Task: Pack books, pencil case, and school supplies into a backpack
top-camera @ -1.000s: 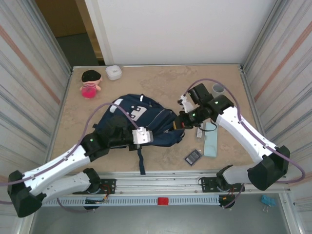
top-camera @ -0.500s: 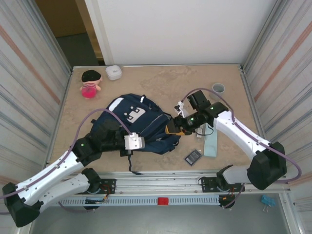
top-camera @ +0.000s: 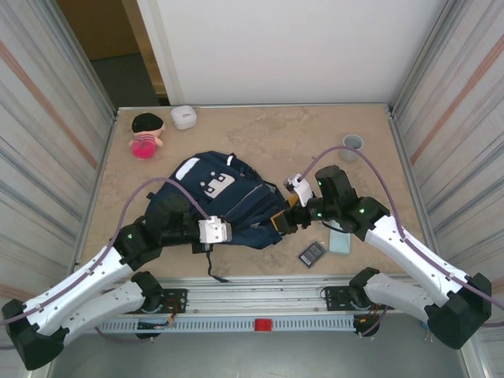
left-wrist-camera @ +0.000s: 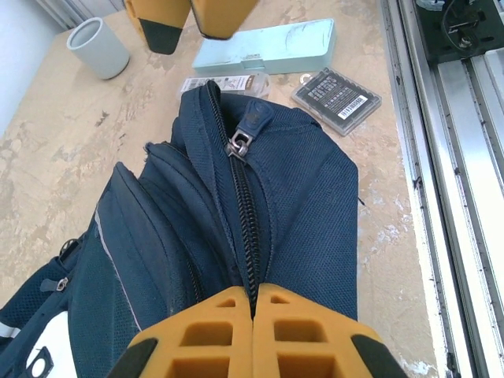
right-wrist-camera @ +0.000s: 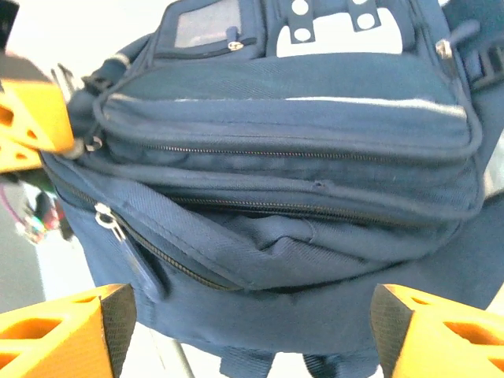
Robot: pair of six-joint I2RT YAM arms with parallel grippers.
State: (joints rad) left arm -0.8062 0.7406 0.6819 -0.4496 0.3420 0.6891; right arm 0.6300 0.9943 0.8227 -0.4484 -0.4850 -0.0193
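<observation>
The navy backpack [top-camera: 224, 197] lies mid-table with its white patches up. My left gripper [left-wrist-camera: 253, 299] is shut on the fabric at the backpack's main zipper [left-wrist-camera: 246, 189], at the bag's near edge [top-camera: 234, 230]. My right gripper [top-camera: 280, 222] stands open at the bag's right end; its fingers [right-wrist-camera: 67, 331] spread wide before the zippered pockets [right-wrist-camera: 291, 205], nothing between them. The pale teal pencil case [left-wrist-camera: 264, 49], a silvery-white bar [left-wrist-camera: 224, 84] and a dark gridded rectangle [left-wrist-camera: 337, 90] lie on the table to the right of the bag. The pencil case [top-camera: 340, 241] is partly under the right arm. The books are out of view.
A grey cup [top-camera: 352, 142] stands at the back right, a small white box [top-camera: 183, 116] and a pink doll [top-camera: 146, 134] at the back left. The table's near edge has a metal rail [top-camera: 260, 295]. Striped curtains close both sides.
The right gripper has opened and drawn toward the near side along the bag's right end. The left arm has pulled the backpack slightly left and nearer.
</observation>
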